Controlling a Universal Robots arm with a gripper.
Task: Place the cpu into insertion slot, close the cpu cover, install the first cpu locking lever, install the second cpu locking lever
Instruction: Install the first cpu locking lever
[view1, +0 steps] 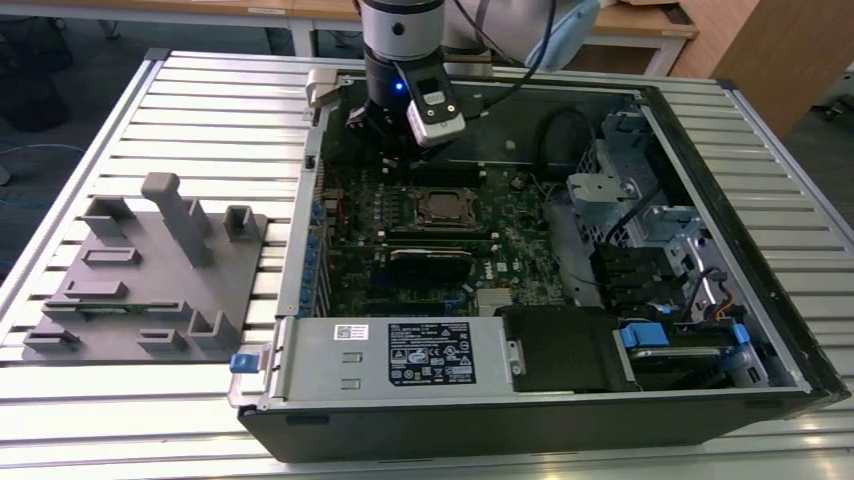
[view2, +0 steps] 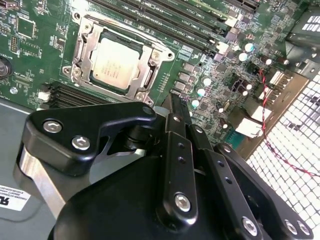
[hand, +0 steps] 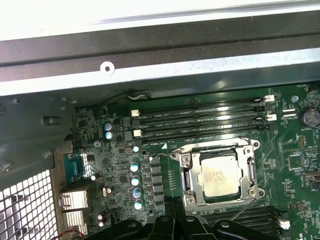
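The cpu (view2: 115, 62) (hand: 219, 175), a silver-grey square, lies in the insertion slot (view1: 445, 208) on the green board. The cpu cover (view2: 80, 50) (hand: 192, 177), a silvery frame, lies flat around the cpu. A thin wire lever (hand: 243, 209) slants out from one socket corner. My gripper (view1: 384, 135) (view2: 172, 106) (hand: 170, 216) hangs over the board a short way from the socket, on its far side in the exterior view. Its black fingers (view2: 176, 145) are drawn together with nothing between them, and they touch neither the cover nor the cpu.
Long black memory slots (hand: 200, 122) (view2: 165, 20) run beside the socket. The open computer case (view1: 747, 250) walls in the board, with a meshed back panel (view2: 295, 140), a power supply (view1: 400, 355) and drive cages (view1: 667, 340). A grey fixture (view1: 147, 270) sits on the slatted table at the exterior view's left.
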